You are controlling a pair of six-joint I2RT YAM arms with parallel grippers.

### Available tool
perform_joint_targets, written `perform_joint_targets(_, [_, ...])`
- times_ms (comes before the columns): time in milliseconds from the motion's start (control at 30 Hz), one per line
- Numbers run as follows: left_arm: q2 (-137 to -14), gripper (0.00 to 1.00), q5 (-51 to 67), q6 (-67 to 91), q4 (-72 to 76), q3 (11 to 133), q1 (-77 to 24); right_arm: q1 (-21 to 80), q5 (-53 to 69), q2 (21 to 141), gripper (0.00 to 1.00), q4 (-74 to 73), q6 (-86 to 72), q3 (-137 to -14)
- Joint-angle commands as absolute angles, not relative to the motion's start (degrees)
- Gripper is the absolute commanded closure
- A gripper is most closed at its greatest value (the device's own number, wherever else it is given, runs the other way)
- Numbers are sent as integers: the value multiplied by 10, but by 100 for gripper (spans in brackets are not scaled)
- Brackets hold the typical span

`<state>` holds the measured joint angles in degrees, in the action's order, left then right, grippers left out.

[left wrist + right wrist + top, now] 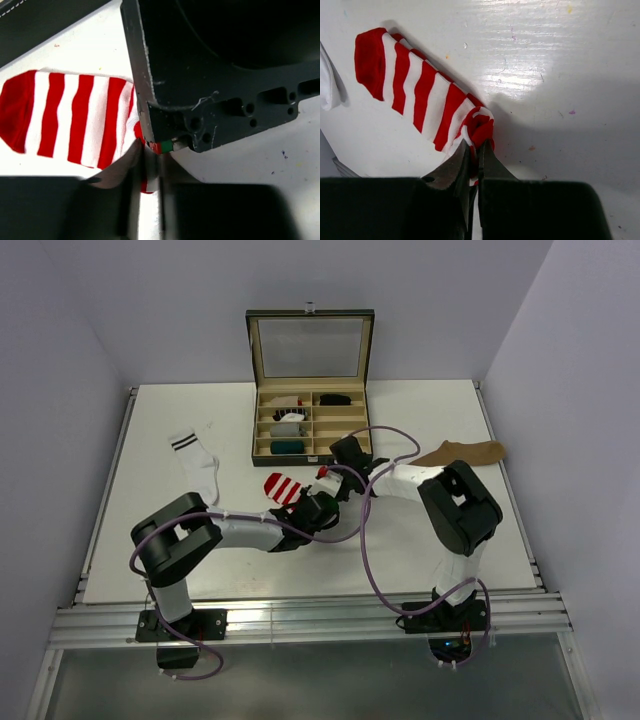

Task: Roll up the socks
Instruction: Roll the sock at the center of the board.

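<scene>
Centre of the table [400, 540], and both arms are converging on one spot: the striped sock [281, 488] lies flat just in front of the open box [310, 390], toe pointing toward the left side, cuff end toward the grippers. From the right wrist, the right gripper [474, 162] has its jaws pressed together on the sock's near end, where the fabric is curled into a small tight red-and-white roll; the rest of the sock stretches away up and to the left, unrolled, red toe farthest out. Over to the left wrist: the left gripper [147, 185] meets that same end from the other side, jaws drawn close with a sliver of red fabric pinched between them, and the right gripper's dark body looms directly above, almost touching. So both pincers are clamped at the cuff end, nose to nose. The white sock [197, 465] lies well off to the left, the tan sock [462, 452] out on the right, both flat and apart from the grippers.
</scene>
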<state>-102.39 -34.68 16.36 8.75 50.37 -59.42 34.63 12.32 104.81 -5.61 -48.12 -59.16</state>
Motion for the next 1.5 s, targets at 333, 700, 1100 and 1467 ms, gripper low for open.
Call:
perform_joint_targets(333, [-1003,99,-253,163,24,507,-584,345,157,966,70,46,-504,-536])
perform_joint_targets(700, [-937,99,1,252,34,483,-460,307,149,897,30,119,-532,-461])
perform_joint_targets(1100, [-1001,99,245,393,122,452,-330,310,159,927,28,174,-548,-431])
perform_joint_targets(1467, [-1040,99,296,498,191,409,-304,323,142,973,30,190,-567,-436])
